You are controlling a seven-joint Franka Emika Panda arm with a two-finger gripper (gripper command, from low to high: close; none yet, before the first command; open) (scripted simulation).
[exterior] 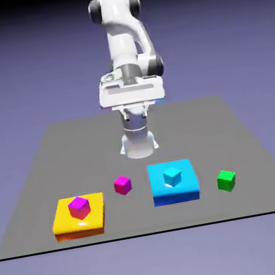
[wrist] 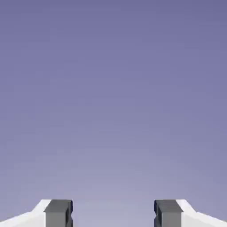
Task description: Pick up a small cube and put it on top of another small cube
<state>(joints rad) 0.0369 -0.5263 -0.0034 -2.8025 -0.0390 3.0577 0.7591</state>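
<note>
While the end effector (exterior: 134, 110) hovers, the green cube (exterior: 226, 181) sits (alone) rightward.

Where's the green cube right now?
In the exterior view, the green cube sits on the table at the right, just beside the blue block.

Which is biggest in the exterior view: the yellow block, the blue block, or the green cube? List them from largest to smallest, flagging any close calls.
Yellow block and blue block: too alike to rank, and the yellow may sit slightly nearer the camera.
Green cube: clearly smallest.
</note>
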